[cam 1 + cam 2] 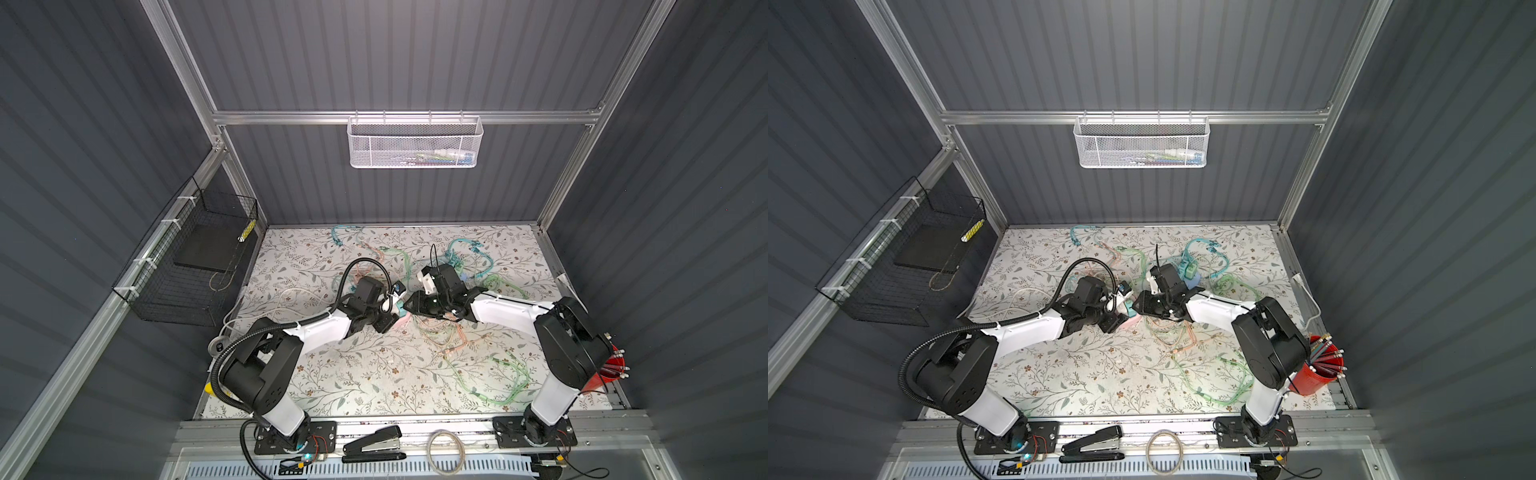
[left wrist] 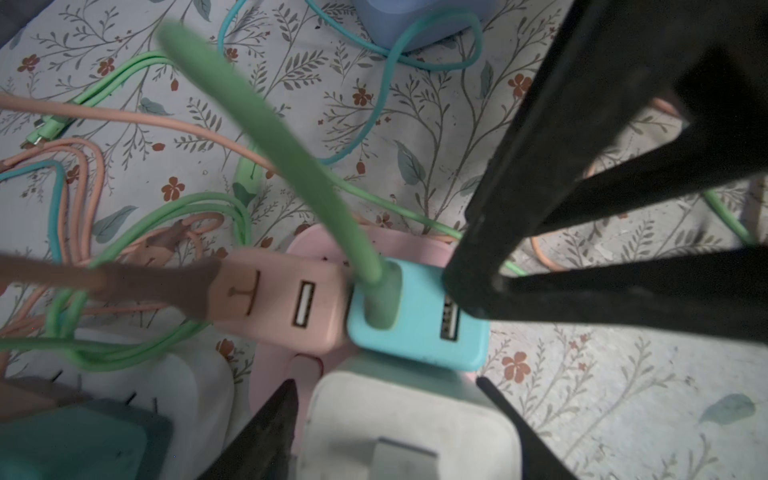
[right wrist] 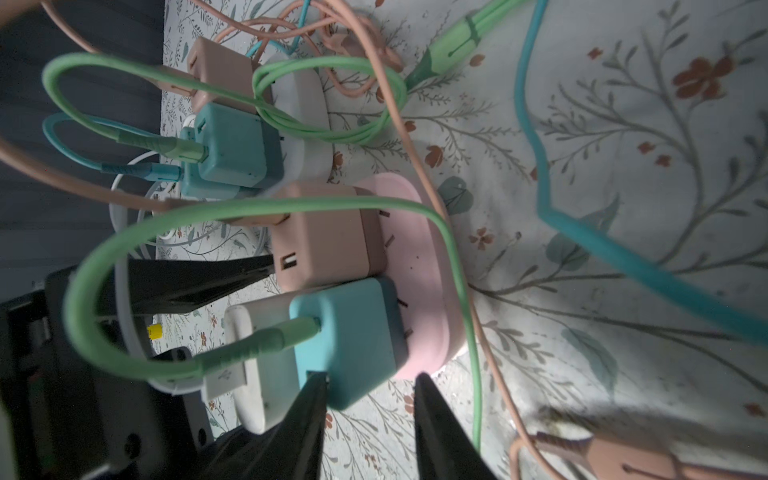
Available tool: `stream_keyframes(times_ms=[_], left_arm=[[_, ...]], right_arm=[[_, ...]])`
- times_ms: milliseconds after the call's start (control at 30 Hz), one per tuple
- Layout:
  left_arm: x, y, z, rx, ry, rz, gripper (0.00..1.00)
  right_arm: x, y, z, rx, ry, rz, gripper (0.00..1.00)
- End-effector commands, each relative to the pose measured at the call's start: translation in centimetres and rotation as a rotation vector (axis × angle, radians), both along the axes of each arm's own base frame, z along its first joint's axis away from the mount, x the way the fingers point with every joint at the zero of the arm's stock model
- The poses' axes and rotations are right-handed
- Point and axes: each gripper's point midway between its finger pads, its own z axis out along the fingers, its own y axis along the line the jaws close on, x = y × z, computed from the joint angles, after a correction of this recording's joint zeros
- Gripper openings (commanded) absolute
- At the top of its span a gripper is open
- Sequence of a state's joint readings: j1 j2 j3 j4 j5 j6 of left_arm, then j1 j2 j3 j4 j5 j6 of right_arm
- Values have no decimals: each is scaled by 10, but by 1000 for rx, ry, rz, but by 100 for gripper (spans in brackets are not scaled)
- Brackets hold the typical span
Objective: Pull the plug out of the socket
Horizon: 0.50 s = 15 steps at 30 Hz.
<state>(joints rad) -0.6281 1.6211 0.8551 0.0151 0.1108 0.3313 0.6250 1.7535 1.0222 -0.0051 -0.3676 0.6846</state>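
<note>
Right pincer straddles the teal plug on the pink socket; left pincer, the white plug by that socket (neither clench can be told).

Probably a lab cell; aluminium frame, grey panels.

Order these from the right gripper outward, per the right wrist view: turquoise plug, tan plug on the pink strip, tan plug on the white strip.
1. turquoise plug: between the right gripper's jaws, on the pink strip.
2. tan plug on the pink strip: beside the turquoise one.
3. tan plug on the white strip: farthest, past the dark teal plugs.
</note>
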Motion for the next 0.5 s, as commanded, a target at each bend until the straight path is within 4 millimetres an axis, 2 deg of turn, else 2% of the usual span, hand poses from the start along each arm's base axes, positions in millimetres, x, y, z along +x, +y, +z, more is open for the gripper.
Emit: stream_keyframes(times_ms=[0,200,467], left_arm=[[1,-6,2,1,16,-38,60],[-5,-7,3,-28,43,-33,48],[-20,-12,4,-39,83,-28,38]], right_arm=[[3,4,5,12,-2,19,36],[3,4,3,15,2,28,36],[0,4,5,25,-2,32,35]])
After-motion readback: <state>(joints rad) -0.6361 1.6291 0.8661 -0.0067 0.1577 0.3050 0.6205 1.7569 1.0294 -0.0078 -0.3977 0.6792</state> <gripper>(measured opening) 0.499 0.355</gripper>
